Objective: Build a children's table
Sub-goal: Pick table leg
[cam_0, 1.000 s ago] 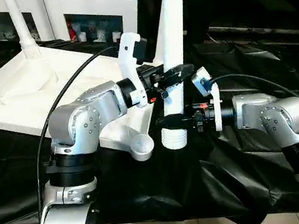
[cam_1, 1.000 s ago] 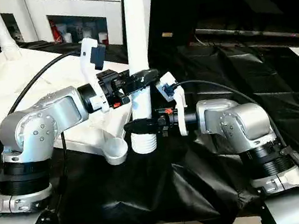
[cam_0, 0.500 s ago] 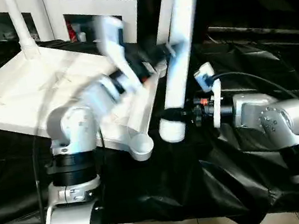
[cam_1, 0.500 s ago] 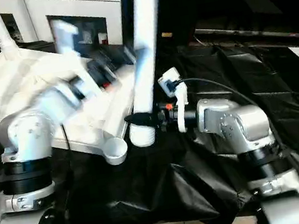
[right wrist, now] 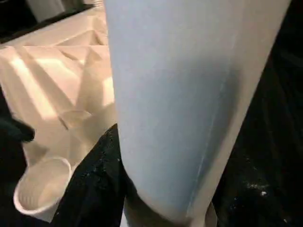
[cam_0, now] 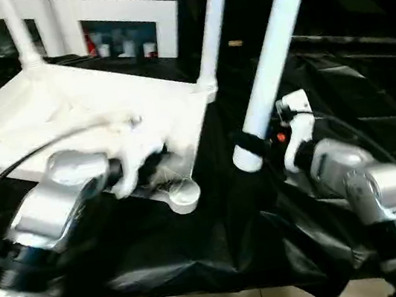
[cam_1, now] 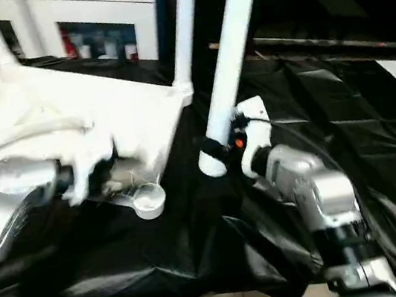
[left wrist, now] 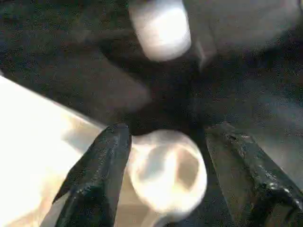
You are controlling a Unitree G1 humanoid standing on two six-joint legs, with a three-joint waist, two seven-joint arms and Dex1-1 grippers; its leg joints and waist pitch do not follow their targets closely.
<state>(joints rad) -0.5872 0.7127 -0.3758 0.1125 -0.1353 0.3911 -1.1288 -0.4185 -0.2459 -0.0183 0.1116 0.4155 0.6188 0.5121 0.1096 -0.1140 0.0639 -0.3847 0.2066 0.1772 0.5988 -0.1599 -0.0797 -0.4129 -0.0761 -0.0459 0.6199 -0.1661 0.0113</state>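
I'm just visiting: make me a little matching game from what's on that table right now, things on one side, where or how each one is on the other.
Things:
1. tabletop
2. loose leg
3. corner socket
4. far leg

States:
a. standing in the tabletop's far corner
b. tilted, gripped near its lower end by the right end effector
c. empty, at the near corner
d. lying underside up on the black cloth

Pairs: 1-d, 2-b, 3-c, 4-a

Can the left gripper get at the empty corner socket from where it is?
Probably yes. The left gripper is open with its fingers on either side of the empty corner socket, and nothing lies between them.
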